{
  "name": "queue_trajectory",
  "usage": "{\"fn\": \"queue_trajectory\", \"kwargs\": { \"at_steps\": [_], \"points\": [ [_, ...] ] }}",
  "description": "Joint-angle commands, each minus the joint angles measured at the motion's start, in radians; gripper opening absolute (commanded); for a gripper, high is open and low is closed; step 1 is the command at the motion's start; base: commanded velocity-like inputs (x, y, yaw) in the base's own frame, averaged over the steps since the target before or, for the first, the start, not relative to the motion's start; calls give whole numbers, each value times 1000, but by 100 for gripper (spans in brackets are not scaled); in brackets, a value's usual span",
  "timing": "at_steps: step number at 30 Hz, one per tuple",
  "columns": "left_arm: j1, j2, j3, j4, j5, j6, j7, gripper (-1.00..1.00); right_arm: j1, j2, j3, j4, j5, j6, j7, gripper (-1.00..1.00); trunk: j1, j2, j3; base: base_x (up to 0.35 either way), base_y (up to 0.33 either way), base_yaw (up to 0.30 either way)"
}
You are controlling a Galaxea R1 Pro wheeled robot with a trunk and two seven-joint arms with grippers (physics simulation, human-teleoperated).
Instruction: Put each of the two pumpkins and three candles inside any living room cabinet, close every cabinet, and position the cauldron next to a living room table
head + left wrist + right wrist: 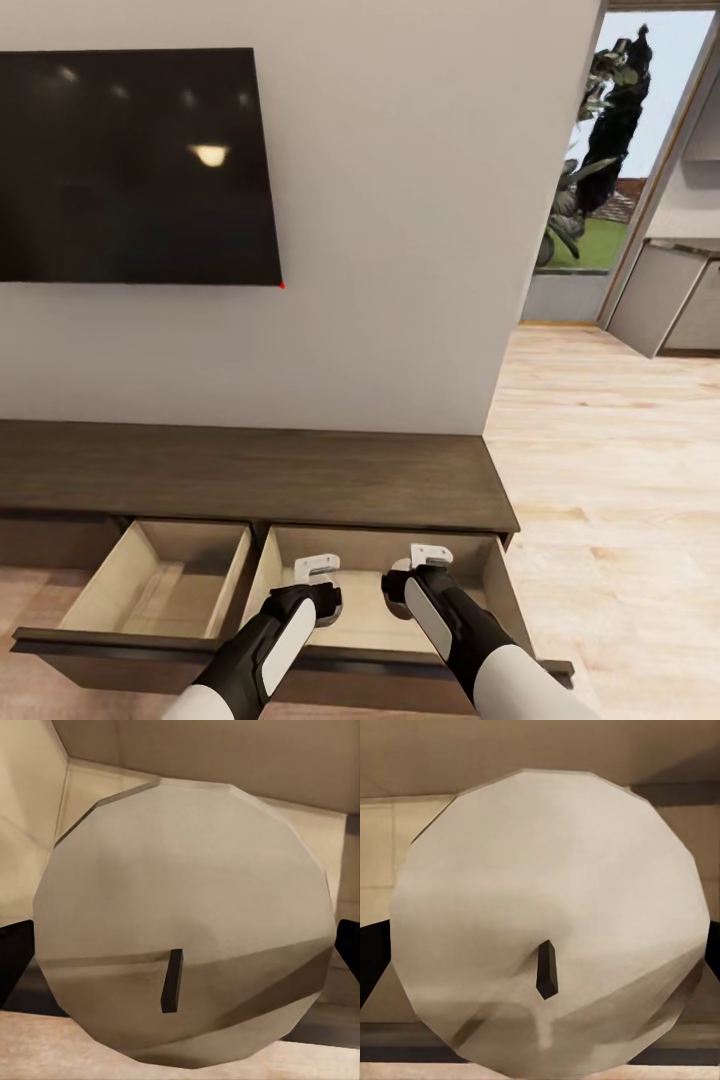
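The long dark-brown cabinet (250,475) stands under the wall with two pale-wood drawers pulled open. Both arms reach down into the right drawer (500,590). My left gripper (318,592) is shut on a grey-beige candle (187,907); its round top and dark wick face the wrist camera, with dark fingers (15,960) at its sides. My right gripper (412,578) is shut on a second candle (547,892) in the same way, with fingertips (371,952) hugging it. The drawer's pale floor lies just behind both candles. Pumpkins and cauldron are out of view.
The left drawer (110,600) is open beside the right one. A black TV (135,165) hangs on the wall above the cabinet. Light wood floor (610,480) runs right toward a glass door (600,150) and grey kitchen cupboards (665,300).
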Motion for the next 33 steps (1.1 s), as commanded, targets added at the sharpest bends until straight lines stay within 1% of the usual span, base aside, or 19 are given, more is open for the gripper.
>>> {"fn": "queue_trajectory", "kwargs": {
  "at_steps": [1, 7, 11, 16, 17, 19, 20, 22, 25, 27, 30, 33],
  "points": [
    [-1, 1, -4, -2, 10, 2, 10, -100, -1, 0, 3, -1, -7, 2, -9, -100, 4, -8, -4, 0, 0, 0],
    [-1, 1, -3, -18, 10, 6, 10, -100, 0, 0, 3, 0, -9, -5, -8, -100, 27, -50, -23, 0, 0, 0],
    [-1, 1, -2, -64, 10, 15, 11, -100, 0, 0, 3, -1, -13, -5, -6, -100, 27, -50, -23, 0, 0, 0],
    [-1, 1, -3, -86, 10, 17, 14, -100, 0, 0, 2, -1, -15, -3, -3, -100, 27, -50, -23, 0, 0, 0],
    [-1, 1, -3, -88, 10, 17, 14, -100, 0, 0, 2, -1, -15, -3, -1, -100, 31, -57, -26, 0, 0, 0],
    [-1, 0, -4, -90, 11, 17, 15, -100, 0, -22, 2, -2, -16, -2, 0, -100, 38, -71, -32, 0, 0, 0],
    [-1, -1, -5, -90, 11, 17, 16, -100, 0, -29, 1, -2, -16, -3, 0, -100, 42, -78, -35, 0, 0, 0],
    [-1, -1, -6, -91, 10, 17, 18, -100, 0, -38, 1, -3, -17, -4, 0, -100, 50, -92, -42, 0, 0, 0],
    [-1, -1, -6, -91, 10, 17, 20, -100, 0, -42, 0, -3, -17, -15, 0, -100, 61, -113, -51, 0, 0, 0],
    [-1, -2, -5, -91, 9, 16, 21, -100, 0, -43, -9, -2, -17, -30, 0, -100, 69, -127, -57, 0, 0, 0],
    [-1, -2, -5, -90, 8, 14, 22, -100, 0, -44, -37, -1, -17, -42, 0, -100, 81, -148, -67, 0, 0, 0],
    [-1, -2, -6, -88, 8, 10, 22, -100, 1, -45, -51, -1, -17, -49, 0, -100, 92, -169, -76, 0, 0, 0]
  ]
}}
